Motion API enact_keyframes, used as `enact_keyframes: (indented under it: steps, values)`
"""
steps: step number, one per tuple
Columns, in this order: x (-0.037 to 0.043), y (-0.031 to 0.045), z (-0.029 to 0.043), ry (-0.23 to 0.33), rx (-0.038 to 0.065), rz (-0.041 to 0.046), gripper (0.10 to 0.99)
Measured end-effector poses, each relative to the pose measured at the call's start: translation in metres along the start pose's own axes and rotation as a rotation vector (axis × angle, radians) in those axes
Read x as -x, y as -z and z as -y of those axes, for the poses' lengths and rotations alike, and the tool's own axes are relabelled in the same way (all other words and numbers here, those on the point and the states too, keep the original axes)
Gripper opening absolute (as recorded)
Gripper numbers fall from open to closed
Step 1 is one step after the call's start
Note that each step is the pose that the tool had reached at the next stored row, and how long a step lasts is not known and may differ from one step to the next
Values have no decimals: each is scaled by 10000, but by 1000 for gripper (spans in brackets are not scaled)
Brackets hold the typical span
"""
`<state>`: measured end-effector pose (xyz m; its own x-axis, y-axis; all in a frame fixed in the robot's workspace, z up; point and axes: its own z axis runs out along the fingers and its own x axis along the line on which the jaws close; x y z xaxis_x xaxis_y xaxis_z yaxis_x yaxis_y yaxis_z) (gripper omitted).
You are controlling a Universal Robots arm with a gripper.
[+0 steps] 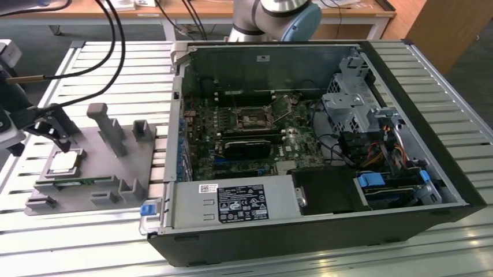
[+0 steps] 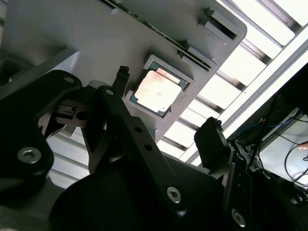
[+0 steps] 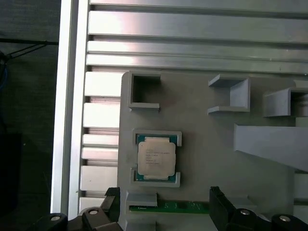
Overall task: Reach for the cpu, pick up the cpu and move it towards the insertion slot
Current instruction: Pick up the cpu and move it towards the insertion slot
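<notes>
The cpu [image 1: 63,162] is a small square chip with a pale metal top, lying flat in the square recess of the grey plastic fixture [image 1: 115,173] at the exterior view's left. My gripper [image 1: 55,134] hovers just above and beside it, open, with nothing between its fingers. In both wrist views the cpu [image 3: 155,157] [image 2: 156,91] lies ahead of the two dark fingertips [image 3: 219,208] [image 2: 211,142], apart from them. The insertion slot [image 1: 253,119], a metal-framed socket with a dark centre, sits on the green motherboard inside the open computer case.
The open black computer case [image 1: 431,115] fills the middle and right, with a power supply [image 1: 231,203], drive cage [image 1: 350,104] and cables. A thin green memory stick [image 3: 168,207] lies in the fixture by the cpu. Fixture posts [image 1: 108,130] stand upright. Black cables [image 1: 108,52] hang at left.
</notes>
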<state>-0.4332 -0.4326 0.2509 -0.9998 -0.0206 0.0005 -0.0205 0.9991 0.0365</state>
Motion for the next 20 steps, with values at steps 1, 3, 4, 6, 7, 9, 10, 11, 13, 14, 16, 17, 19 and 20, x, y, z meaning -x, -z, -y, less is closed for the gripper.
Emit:
enact_keyframes:
  steps: [1, 3, 4, 6, 7, 9, 10, 11, 13, 14, 16, 17, 19, 20]
  values:
    - [0, -8, 1, 1, 0, 1, 824]
    - [0, -21, 1, 0, -1, 1, 824]
    - [0, -28, 2, 0, -1, 1, 824]
    - [0, -45, 3, 0, -3, 1, 824]
    - [0, -55, 3, 0, -5, 1, 824]
    - [1, -78, 4, 1, -12, 0, 824]
    - [1, -89, 5, 1, -15, 0, 824]
    - [1, -103, 5, 1, -20, -1, 824]
    - [0, -131, 6, 1, -33, 0, 824]
    - [0, -144, 6, 0, -40, 0, 824]
    - [0, -169, 7, 0, -49, -1, 824]
    - [0, -180, 8, 0, -54, -1, 824]
    - [0, -201, 8, 0, -56, 0, 824]
    - [0, -209, 9, 1, -57, -1, 824]
